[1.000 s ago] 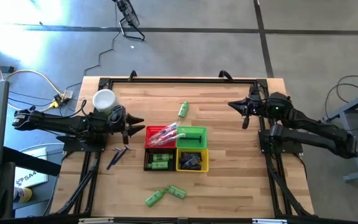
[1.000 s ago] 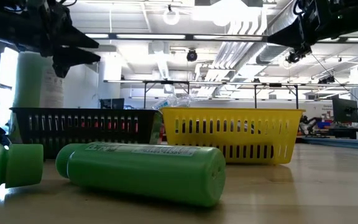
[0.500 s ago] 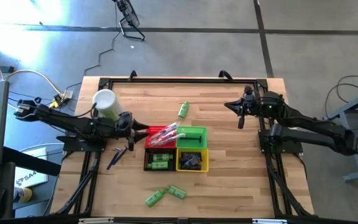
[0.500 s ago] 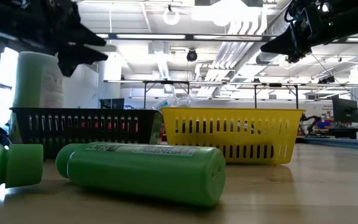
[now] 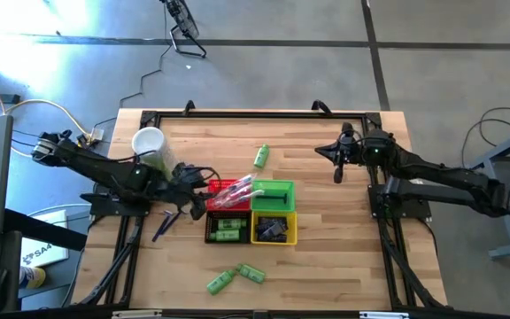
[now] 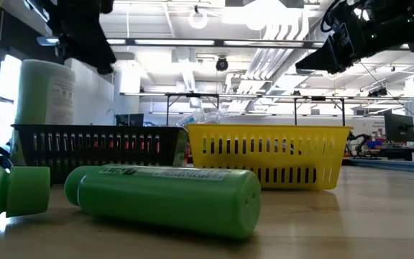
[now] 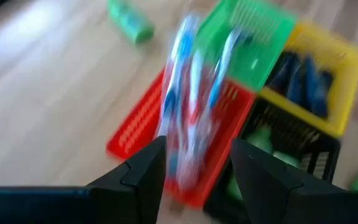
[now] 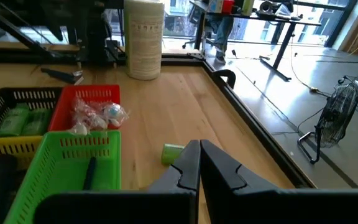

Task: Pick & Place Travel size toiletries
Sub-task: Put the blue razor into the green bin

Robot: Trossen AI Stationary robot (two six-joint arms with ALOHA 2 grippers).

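Left wrist view: the left gripper (image 7: pixel 194 165), fingers parted and empty, points at the toothbrushes (image 7: pixel 191 93) straight ahead in the red basket (image 7: pixel 143 121), long axes running away from it; the right gripper (image 5: pixel 337 164) waits clenched far right.

Bare table (image 5: pixel 326 239) right of baskets (image 5: pixel 251 213)

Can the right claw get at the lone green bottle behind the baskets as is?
Not as is. The right claw, shut, hovers beside the green bottle with bare table between them; it must open first.

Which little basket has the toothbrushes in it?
The red basket, the one nearest the left gripper. Clear-wrapped toothbrushes lie across it, while the black basket holds green bottles and the yellow basket dark packets.
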